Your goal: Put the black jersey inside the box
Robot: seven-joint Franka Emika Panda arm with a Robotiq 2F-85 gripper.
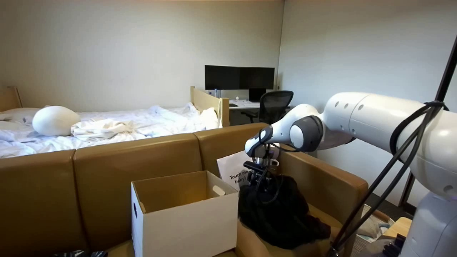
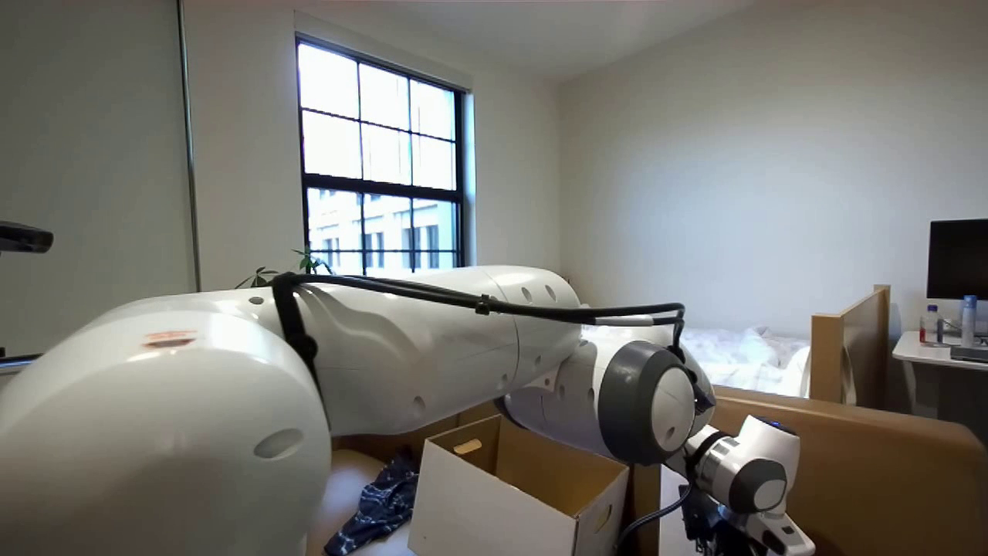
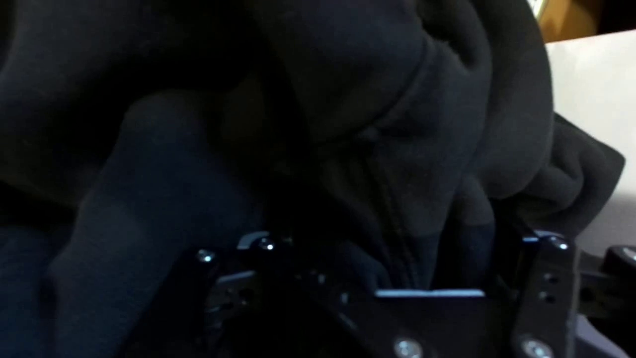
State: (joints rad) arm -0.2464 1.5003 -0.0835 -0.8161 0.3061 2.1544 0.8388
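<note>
The black jersey [image 1: 282, 221] lies bunched in a heap on the sofa seat beside the box, in an exterior view. It fills most of the wrist view [image 3: 516, 124]. The white open-topped box [image 1: 189, 226] stands on the sofa, brown inside, with handle holes; it also shows in an exterior view [image 2: 494, 506]. My gripper [image 1: 260, 185] points down into the top of the jersey, to the side of the box near the armrest. In the wrist view my gripper [image 3: 405, 243] has its fingers wide apart with folds of cloth between them. The fingertips are hidden in the dark cloth.
A white sheet with printed words [image 1: 235, 169] leans on the sofa back [image 1: 139, 155] behind the gripper. The sofa armrest [image 1: 328, 171] is beside the jersey. A dark blue patterned cloth [image 2: 382, 502] lies on the seat beyond the box. Black cables [image 1: 389, 171] hang along the arm.
</note>
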